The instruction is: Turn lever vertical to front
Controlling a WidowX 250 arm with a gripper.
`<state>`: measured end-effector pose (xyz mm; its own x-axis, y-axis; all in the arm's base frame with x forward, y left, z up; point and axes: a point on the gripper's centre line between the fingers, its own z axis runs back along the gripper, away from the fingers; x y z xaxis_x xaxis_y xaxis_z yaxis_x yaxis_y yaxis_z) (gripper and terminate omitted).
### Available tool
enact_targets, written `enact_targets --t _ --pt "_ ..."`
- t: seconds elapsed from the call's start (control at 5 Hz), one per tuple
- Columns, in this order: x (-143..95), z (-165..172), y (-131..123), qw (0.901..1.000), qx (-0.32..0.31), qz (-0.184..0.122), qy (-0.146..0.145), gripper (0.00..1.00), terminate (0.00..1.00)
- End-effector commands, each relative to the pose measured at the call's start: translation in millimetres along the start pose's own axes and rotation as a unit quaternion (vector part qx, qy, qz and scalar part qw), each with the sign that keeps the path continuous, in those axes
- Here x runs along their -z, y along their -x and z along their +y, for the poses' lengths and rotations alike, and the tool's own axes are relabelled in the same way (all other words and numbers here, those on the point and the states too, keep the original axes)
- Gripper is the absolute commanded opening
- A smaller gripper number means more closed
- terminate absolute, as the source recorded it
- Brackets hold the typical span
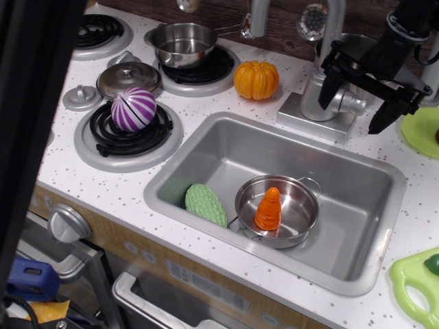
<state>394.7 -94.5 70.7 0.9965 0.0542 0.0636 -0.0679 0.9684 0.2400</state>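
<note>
The tap stands behind the sink on a grey base [312, 116], with a thick cylindrical body [315, 92] and a thin spout rising out of view. The lever [351, 103], a short silver-grey stub with a rounded tip, sticks out of the body's right side, pointing right and slightly down. My black gripper [357, 103] comes in from the upper right and is open. Its left finger [332, 88] is next to the tap body and its right finger [383, 116] is beyond the lever tip, so the lever lies between them. I cannot tell whether either finger touches it.
The sink [226, 137] holds a small steel pot [302, 219] with an orange toy carrot [268, 209] and a green scrubber [205, 203]. An orange pumpkin [256, 79] sits left of the tap. A purple striped ball [134, 109] and a steel pot [183, 44] sit on burners. Green plates [420, 130] lie at the right.
</note>
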Motion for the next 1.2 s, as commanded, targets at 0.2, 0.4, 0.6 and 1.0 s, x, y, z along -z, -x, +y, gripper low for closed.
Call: enact_targets --t 0.2,0.4,0.6,1.0 --pt "-7 0 -12 0.9997 -0.006 -0.012 -0.023 1.00 0.00" --pt "-20 -4 -25 0.9955 -0.011 -0.046 -0.082 1.00 0.00" --pt "-29 -4 -31 0.9906 -0.011 -0.078 -0.112 1.00 0.00" --pt "-41 -3 -44 0.9838 -0.020 -0.117 -0.134 1.00 0.00"
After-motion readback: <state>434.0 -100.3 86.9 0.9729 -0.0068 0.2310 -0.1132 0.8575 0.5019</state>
